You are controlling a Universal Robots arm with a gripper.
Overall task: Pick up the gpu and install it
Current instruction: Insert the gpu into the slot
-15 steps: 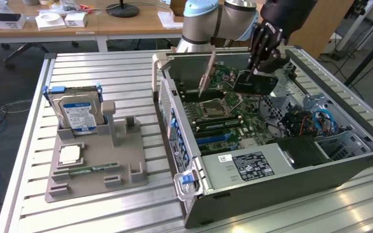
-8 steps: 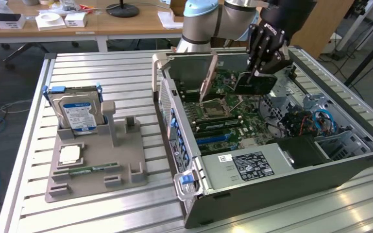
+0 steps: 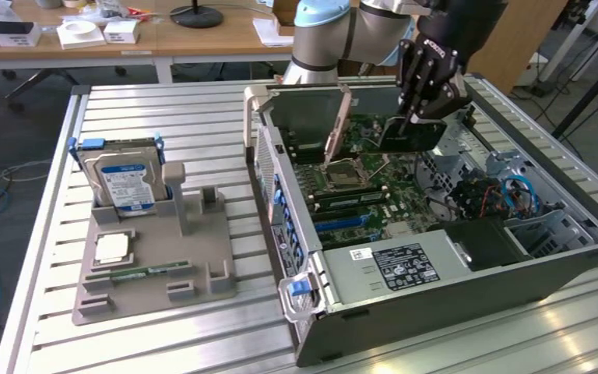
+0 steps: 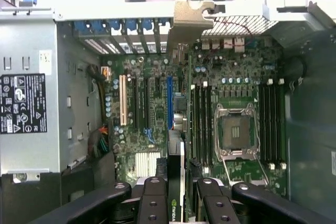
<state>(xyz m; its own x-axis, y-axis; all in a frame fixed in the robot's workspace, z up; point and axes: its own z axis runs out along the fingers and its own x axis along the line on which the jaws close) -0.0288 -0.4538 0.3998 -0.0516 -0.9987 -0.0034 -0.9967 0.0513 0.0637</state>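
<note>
The gpu (image 3: 411,134), a thin dark card, hangs on edge above the motherboard (image 3: 367,183) inside the open computer case (image 3: 455,312). My gripper (image 3: 423,117) is shut on its upper edge and reaches down from the arm at the back. In the wrist view the gpu (image 4: 176,174) shows edge-on between my two black fingers (image 4: 154,198), with a green logo on its near end. It is lined up roughly along the blue slot (image 4: 169,100) on the motherboard (image 4: 152,103) below, still apart from it.
Left of the case, a grey fixture (image 3: 153,273) holds an upright hard drive (image 3: 122,179), a processor (image 3: 112,248) and a slim green memory stick (image 3: 149,272). The power supply (image 3: 403,265) sits at the case's near end. Cables and a metal drive cage crowd the exterior view's right.
</note>
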